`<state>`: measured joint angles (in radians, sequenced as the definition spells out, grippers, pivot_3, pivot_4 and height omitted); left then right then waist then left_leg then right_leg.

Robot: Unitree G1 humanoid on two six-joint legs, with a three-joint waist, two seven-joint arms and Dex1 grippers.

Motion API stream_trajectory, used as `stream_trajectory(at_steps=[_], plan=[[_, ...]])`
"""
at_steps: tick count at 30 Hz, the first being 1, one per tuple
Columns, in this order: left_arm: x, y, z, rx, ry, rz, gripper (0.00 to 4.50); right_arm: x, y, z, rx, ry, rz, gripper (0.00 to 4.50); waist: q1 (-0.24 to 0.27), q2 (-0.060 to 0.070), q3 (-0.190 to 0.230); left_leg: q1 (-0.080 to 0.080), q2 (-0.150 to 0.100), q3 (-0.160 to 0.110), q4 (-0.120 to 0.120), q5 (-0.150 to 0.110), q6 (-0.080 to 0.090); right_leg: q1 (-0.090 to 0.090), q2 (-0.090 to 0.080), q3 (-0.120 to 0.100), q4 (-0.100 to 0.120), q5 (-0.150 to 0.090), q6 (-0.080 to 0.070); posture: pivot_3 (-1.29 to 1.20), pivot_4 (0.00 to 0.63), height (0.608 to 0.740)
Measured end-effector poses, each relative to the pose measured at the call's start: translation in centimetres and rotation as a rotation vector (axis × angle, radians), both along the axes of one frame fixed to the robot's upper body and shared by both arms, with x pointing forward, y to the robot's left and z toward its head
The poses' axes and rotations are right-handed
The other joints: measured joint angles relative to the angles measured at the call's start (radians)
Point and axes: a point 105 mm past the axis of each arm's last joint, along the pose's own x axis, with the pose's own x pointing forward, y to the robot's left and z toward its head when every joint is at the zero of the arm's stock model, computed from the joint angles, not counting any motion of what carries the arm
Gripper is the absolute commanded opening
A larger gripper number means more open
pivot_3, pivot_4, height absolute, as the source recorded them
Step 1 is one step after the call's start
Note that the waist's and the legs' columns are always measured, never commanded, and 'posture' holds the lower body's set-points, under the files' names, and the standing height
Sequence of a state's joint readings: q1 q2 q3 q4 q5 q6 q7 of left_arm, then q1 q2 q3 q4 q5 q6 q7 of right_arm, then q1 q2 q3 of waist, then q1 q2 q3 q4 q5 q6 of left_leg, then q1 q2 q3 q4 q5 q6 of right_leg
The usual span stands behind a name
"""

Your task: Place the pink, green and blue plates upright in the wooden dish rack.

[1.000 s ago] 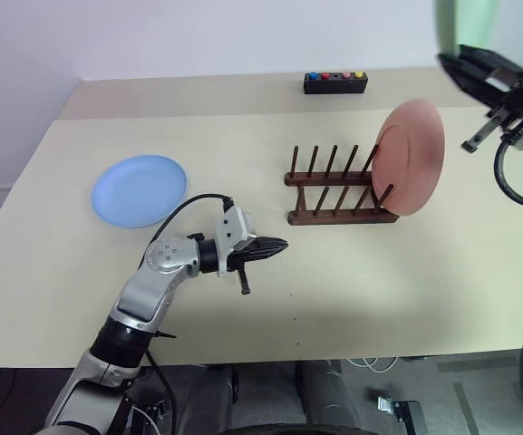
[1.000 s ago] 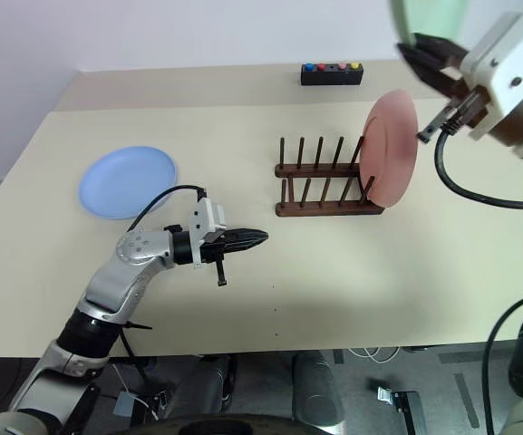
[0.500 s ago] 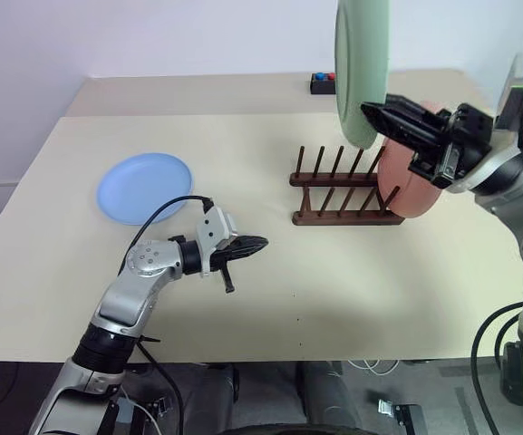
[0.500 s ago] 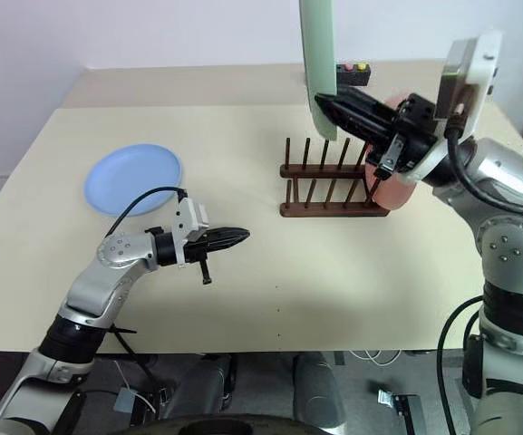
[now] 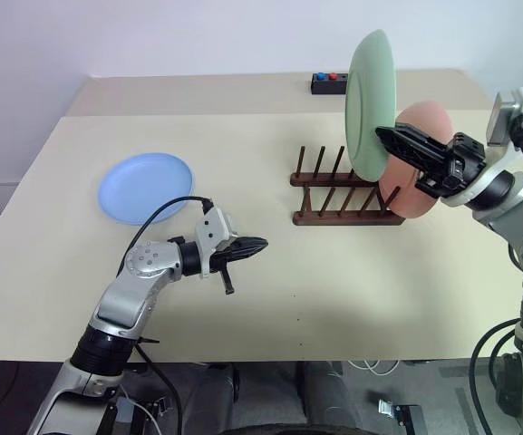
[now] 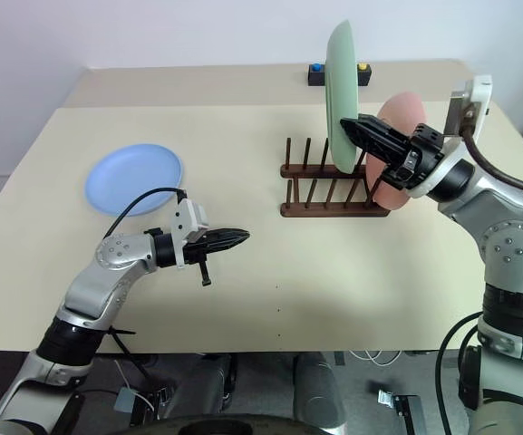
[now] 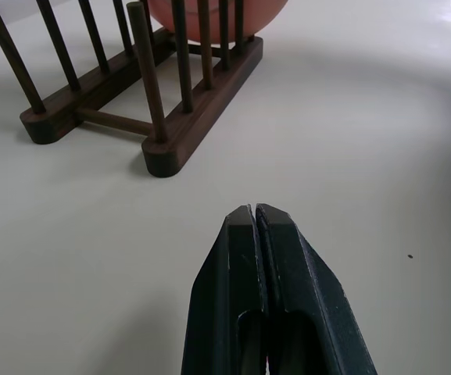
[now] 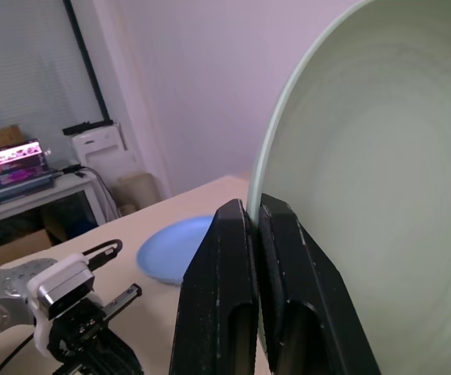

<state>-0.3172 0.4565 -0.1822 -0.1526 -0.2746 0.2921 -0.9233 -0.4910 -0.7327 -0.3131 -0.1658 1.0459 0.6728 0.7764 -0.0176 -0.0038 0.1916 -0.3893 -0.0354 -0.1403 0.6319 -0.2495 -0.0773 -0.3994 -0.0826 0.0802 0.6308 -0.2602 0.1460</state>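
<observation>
Standing just right of the middle of the tabletop, the wooden dish rack carries the pink plate upright at its right end. Right gripper pinches the rim of the green plate, holding it upright in the air above the rack's pegs, just left of the pink plate. Blue plate lies flat toward the left edge. Left gripper hovers over the middle of the tabletop, fingers pressed together, pointing toward the rack. Small black box with coloured buttons sits at the far edge.

Left wrist view: fingers shut tight, nothing between them; rack and lower rim of pink plate ahead.

Right wrist view: fingers clamp the green plate's edge; blue plate and left gripper beyond.
</observation>
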Motion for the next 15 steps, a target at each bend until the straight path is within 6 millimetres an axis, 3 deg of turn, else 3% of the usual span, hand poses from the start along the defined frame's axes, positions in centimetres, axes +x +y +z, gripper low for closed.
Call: stream_trajectory(at_steps=[15], plan=[[0.0, 0.0, 0.1, 0.0, -0.006, 0.008, 0.0, 1.0, -0.9, -1.4, 0.045, 0.093, -0.015, 0.11, 0.0, 0.0, 0.0, 0.0, 0.0, 0.0, 0.0, 0.0, 0.0, 0.0, 0.0, 0.0, 0.0, 0.0, 0.0, 0.0, 0.15, 0.74]])
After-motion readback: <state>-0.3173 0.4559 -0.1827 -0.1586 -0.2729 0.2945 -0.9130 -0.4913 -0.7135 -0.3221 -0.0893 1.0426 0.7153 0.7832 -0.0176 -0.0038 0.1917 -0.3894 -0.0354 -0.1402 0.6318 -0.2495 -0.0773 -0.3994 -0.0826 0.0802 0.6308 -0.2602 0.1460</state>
